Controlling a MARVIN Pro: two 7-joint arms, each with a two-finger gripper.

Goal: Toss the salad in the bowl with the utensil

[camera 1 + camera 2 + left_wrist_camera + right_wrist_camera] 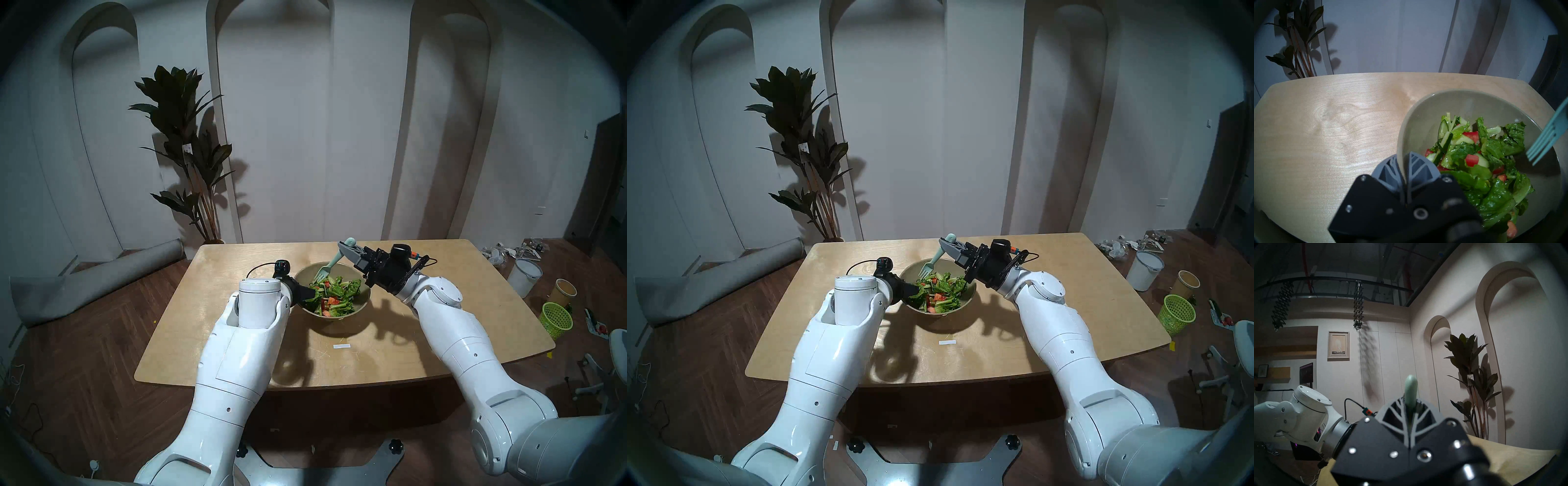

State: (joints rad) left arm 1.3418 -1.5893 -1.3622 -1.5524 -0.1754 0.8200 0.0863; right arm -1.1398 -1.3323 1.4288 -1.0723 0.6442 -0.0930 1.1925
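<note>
Nearest, the right gripper pinches the fork by its handle, tines hanging just above the salad. Opposite, the left gripper clamps the bowl rim on the wooden table.

From the head you look down at the table twice, almost the same. Your left wrist camera sits very near the bowl, facing the far wall. Your right wrist camera faces up and left. Both wrist views share the plant.
</note>
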